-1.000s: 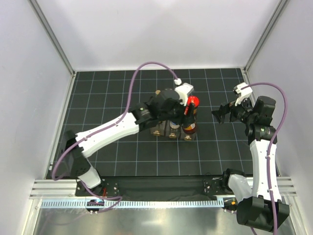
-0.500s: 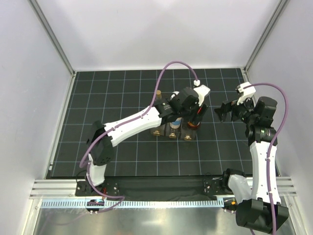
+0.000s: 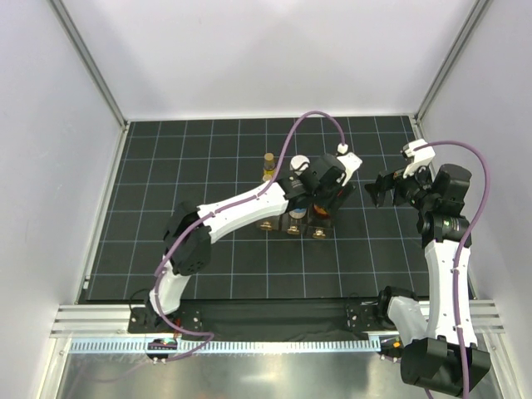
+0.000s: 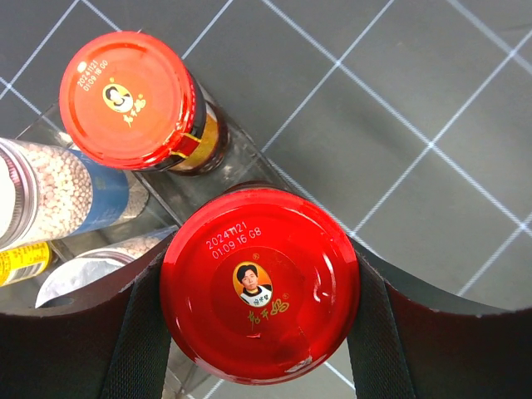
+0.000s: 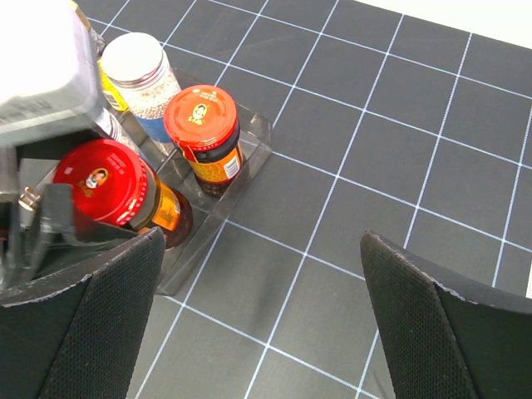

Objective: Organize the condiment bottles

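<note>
Red-capped jars (image 4: 259, 283) (image 4: 129, 100), two: one free in rack (image 5: 253, 151), one in left jaws' grip; right jaws wide.

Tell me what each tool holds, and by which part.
The left tool grips a red-capped jar at the sides of its cap. The right tool is open and empty.

left end effector (image 4: 259, 332) grips, right end effector (image 5: 266, 324) open.
</note>
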You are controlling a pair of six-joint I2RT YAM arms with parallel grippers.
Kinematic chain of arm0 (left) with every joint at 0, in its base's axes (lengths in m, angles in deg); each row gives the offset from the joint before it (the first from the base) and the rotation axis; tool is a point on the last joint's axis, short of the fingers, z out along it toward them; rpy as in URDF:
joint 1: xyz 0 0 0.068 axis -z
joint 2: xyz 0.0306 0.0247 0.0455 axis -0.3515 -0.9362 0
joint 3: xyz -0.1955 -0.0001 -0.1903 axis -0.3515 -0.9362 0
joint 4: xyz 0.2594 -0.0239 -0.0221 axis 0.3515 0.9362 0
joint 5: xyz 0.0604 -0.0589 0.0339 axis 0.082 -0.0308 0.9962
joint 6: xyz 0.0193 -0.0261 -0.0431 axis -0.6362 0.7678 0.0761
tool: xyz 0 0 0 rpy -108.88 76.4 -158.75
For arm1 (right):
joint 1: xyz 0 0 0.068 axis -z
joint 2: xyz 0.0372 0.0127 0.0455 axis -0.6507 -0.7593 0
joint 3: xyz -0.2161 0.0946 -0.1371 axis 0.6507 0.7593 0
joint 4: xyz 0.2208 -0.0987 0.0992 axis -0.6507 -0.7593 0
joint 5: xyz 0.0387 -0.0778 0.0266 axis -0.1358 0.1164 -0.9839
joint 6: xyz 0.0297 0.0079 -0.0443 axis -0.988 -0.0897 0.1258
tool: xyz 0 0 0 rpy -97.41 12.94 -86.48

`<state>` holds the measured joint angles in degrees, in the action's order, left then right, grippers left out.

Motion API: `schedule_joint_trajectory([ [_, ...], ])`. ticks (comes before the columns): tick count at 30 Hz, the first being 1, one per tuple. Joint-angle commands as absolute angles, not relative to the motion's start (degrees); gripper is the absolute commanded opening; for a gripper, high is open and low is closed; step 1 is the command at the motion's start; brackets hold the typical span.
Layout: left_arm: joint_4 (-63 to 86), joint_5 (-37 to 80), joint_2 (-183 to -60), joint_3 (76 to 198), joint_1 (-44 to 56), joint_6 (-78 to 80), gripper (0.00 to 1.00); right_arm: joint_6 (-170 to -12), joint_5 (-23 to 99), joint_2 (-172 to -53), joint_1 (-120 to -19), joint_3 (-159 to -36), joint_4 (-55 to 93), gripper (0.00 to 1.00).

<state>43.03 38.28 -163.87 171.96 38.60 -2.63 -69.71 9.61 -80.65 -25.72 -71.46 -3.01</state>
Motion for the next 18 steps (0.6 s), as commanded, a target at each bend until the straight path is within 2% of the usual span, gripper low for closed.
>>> schedule_joint_trajectory([
  [1, 38.1, 40.67, -162.92, 176.16, 38.57, -4.69, 0.01, -70.34, 9.63, -79.53, -25.31, -71.27, -0.51, 1.0],
  [5, 38.01, 41.11, -164.06, 176.16, 38.57, -4.69, 0.08, -70.34, 9.46, -79.62, -25.13, -71.27, -0.51, 1.0],
  [8, 38.01, 41.2, -165.03, 176.16, 38.57, -4.6, 0.17, -70.43, 9.37, -79.45, -25.22, -71.27, -0.51, 1.0],
  [15, 37.4, 41.81, -166.26, 176.16, 38.57, -3.9, 0.48, -70.43, 9.11, -79.36, -24.95, -71.27, -0.51, 1.0],
  [18, 37.05, 41.81, -166.09, 176.25, 38.57, -3.54, 0.58, -70.43, 9.02, -79.36, -24.95, -71.27, -0.59, 1.0],
])
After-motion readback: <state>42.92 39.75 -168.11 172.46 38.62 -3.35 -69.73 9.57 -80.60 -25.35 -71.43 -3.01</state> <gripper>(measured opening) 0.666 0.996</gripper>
